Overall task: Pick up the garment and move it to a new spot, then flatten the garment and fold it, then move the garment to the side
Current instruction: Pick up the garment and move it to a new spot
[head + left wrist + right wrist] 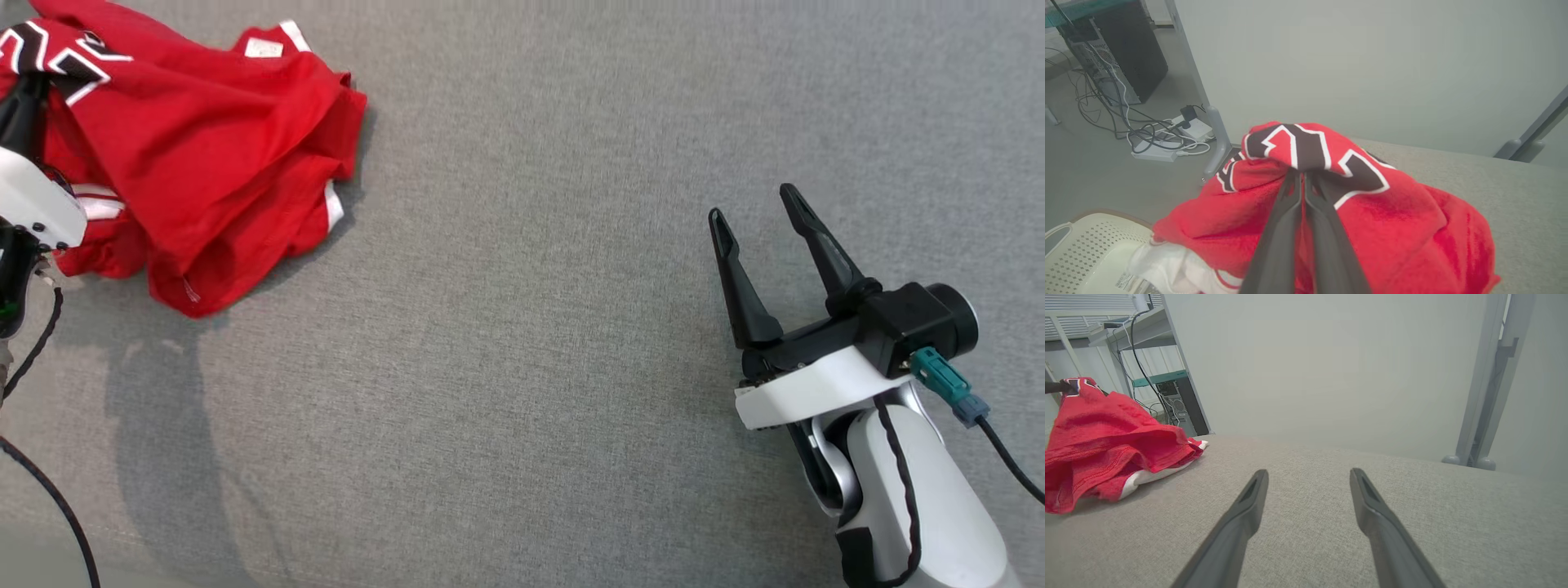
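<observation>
While left end effector (1303, 174) pinches garment (1412, 228) | basket (1086, 249) beside, cables (1139, 134) beyond

This looks like a lab or test room for robots, not a home. Past the left claw (1301, 173) and off to its left, a black computer box (1122, 53) stands on a bare grey floor (1094, 183). A mess of wires (1143, 136) runs to a white plug strip (1152, 154). Low on that claw's left is a pale plastic basket (1086, 245) with little holes. The counter (1310, 522) under the right claw (1308, 473) has plain grey cloth on it. Far ahead is a blank pale wall (1331, 367), with a grey metal post (1490, 375) to the right.
</observation>
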